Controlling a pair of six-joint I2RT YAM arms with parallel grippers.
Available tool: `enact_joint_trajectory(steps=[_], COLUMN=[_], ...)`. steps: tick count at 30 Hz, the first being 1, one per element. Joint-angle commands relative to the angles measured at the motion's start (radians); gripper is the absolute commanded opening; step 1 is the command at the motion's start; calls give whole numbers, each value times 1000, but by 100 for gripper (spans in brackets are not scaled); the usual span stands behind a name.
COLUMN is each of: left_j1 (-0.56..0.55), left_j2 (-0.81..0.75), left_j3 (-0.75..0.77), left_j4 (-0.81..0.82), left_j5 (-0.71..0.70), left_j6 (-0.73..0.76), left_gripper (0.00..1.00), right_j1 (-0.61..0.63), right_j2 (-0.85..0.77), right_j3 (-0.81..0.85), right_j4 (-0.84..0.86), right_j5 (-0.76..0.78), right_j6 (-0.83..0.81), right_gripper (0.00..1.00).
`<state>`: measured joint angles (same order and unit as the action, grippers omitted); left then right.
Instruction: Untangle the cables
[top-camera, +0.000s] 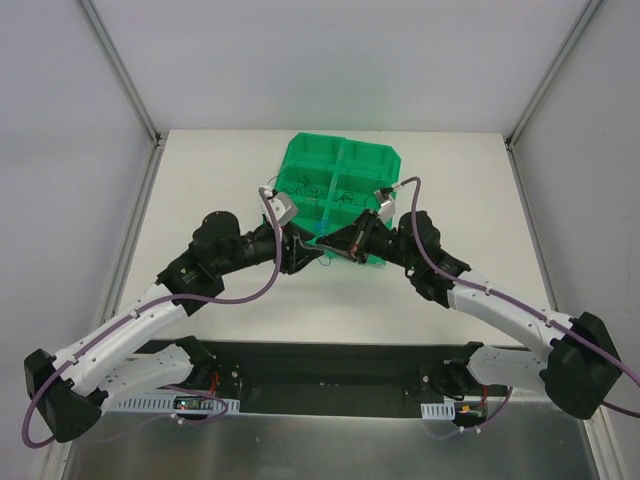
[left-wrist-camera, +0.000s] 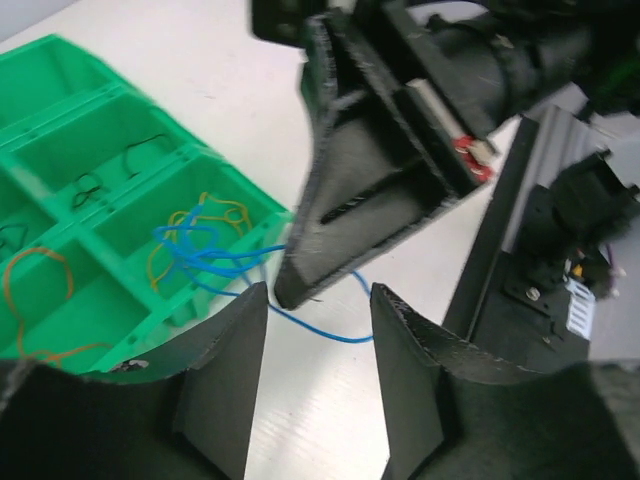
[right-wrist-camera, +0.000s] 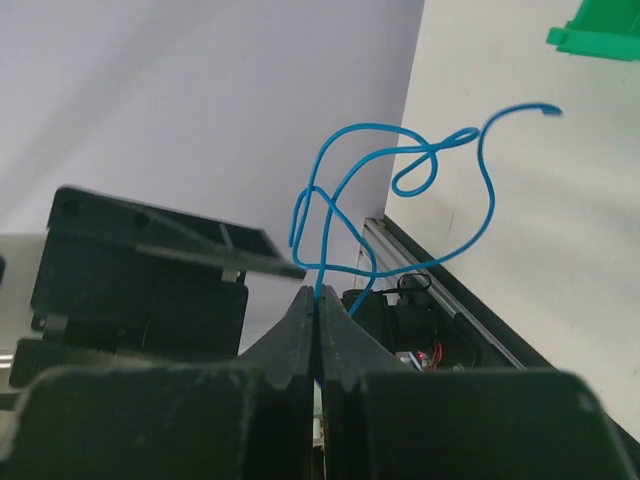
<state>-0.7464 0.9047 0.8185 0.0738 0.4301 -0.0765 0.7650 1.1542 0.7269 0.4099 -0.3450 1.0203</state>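
Note:
A thin blue cable (left-wrist-camera: 190, 250) is up in the air in a loose tangle, above the green tray (left-wrist-camera: 100, 100) and the table. My right gripper (right-wrist-camera: 318, 296) is shut on this blue cable (right-wrist-camera: 323, 256), whose loops rise above its jaws. In the left wrist view the right gripper (left-wrist-camera: 292, 292) is held nearly level just ahead of my left gripper (left-wrist-camera: 319, 292), which is open and empty, with a blue loop in the air between its fingers. In the top view both grippers, left (top-camera: 303, 258) and right (top-camera: 333, 243), meet at the tray's (top-camera: 340, 165) near edge.
Orange cables (left-wrist-camera: 215, 205) lie in the near compartment, below the blue tangle, and one orange loop (left-wrist-camera: 40, 250) lies in the neighbouring compartment. Thin black cables (left-wrist-camera: 140, 150) lie in the farther compartments. The tray's corner (right-wrist-camera: 600, 35) shows in the right wrist view.

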Motion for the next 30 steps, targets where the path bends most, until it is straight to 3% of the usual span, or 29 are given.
enact_joint_trajectory(steps=[1, 5, 12, 20, 30], left_j1=[-1, -2, 1, 19, 28], left_j2=[-52, -36, 20, 16, 48], left_j3=[-24, -19, 4, -4, -5], left_j4=[24, 6, 11, 34, 69], left_j5=[-243, -301, -194, -180, -77], left_j6=[-78, -132, -210, -238, -252], left_gripper=[49, 56, 69, 65, 67], right_j1=[20, 39, 65, 117, 140], right_j2=[-17, -63, -102, -73, -45], right_j3=[19, 12, 45, 65, 31], right_j4=[150, 150, 84, 101, 249], right_j5=[-8, 66, 144, 158, 161], right_j6=[-46, -107, -207, -249, -201], right_gripper=[0, 1, 0, 0, 0])
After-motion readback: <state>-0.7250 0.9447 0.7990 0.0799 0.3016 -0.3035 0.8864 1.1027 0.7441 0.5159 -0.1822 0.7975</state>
